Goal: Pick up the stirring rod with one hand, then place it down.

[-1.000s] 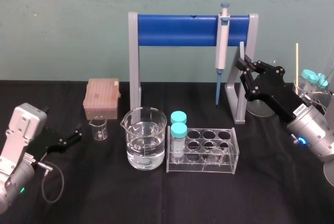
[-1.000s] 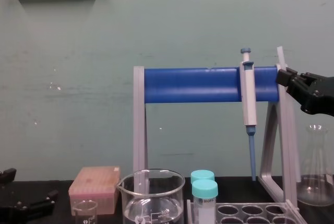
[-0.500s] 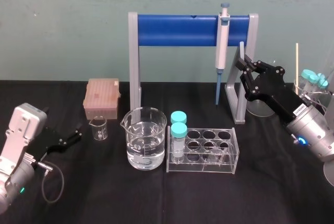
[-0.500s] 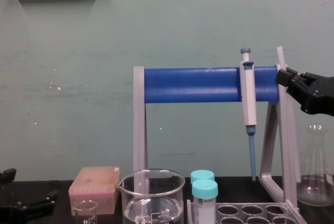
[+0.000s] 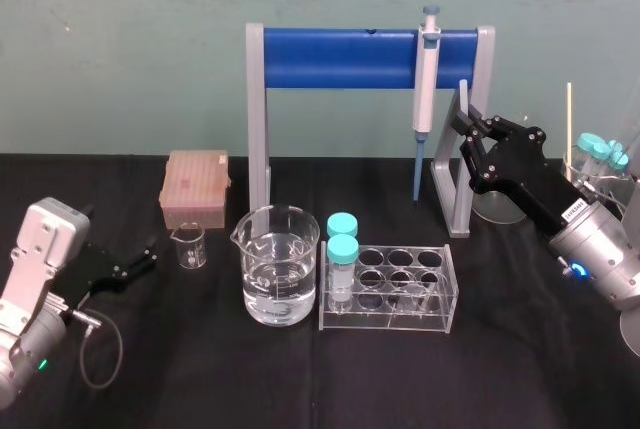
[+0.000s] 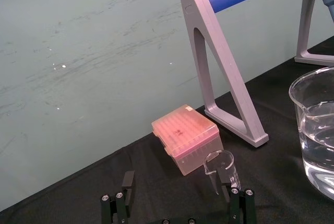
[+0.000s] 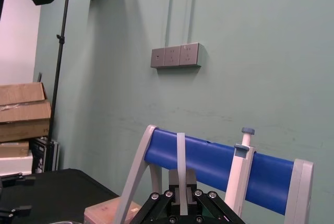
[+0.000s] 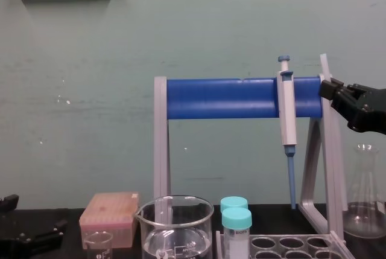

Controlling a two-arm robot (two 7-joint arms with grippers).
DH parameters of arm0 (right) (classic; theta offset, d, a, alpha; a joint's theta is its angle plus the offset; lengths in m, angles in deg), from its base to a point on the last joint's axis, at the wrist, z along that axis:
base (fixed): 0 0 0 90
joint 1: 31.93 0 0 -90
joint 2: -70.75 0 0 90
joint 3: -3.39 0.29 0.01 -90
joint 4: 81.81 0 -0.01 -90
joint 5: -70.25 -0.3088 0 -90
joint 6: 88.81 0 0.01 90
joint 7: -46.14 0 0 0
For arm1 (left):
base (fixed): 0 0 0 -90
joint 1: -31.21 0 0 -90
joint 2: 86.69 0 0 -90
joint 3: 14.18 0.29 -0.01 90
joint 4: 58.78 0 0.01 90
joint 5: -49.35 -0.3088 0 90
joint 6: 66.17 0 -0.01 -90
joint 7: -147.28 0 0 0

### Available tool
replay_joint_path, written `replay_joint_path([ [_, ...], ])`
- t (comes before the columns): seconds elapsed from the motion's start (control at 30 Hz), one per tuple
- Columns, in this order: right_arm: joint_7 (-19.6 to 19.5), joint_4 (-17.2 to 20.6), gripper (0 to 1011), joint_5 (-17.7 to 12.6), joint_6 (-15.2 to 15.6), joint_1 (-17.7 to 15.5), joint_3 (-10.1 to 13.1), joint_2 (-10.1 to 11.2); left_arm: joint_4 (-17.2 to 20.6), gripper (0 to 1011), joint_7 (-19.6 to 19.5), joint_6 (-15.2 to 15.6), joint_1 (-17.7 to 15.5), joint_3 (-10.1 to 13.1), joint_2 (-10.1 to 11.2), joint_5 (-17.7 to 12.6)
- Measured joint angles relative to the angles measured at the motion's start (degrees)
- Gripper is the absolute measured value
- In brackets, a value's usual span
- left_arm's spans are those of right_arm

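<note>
Black cloth covers the table (image 5: 300,379). Nearest on it, at the robot's left, the black left gripper (image 5: 148,255) sits low over the cloth with its two fingers spread apart and nothing between them. Just ahead of it stands a small clear glass beaker (image 5: 188,246).

Towards the middle is a large clear glass beaker holding water (image 5: 280,269). Just beside that is a clear plastic tube rack (image 5: 390,289) with two teal-capped tubes (image 5: 342,249) at its left end. Behind the small beaker lies a pink lidded tip box (image 5: 195,187).

Farther back rises a grey stand with a blue crossbar (image 5: 340,57), from which a grey-white pipette with a blue tip (image 5: 425,89) hangs.

At the right, the black right gripper (image 5: 468,127) hangs high beside the stand's right leg. Its fingers are clamped on the long, thin, whitish glass stirring rod (image 5: 463,97), held upright and clear of the table. In the chest view the rod's top pokes above the crossbar.
</note>
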Motion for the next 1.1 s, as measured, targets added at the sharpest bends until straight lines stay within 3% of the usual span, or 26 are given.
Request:
replay_joint_path([
  [0.5, 1.6, 1.1, 68, 0.3, 1.6, -0.6, 0.2, 0.3, 0.0, 1000, 0.0, 0.0, 0.0, 0.0, 0.0, 0.0],
  [0.8, 3.0, 2.3, 68, -1.1, 3.9, -1.4, 0.5, 0.7, 0.0, 1000, 0.0, 0.0, 0.0, 0.0, 0.0, 0.0],
  [1.1, 6.6, 0.5, 67, -3.8, 5.7, -0.5, -0.9, 0.5, 0.0, 1000, 0.0, 0.0, 0.0, 0.0, 0.0, 0.0],
])
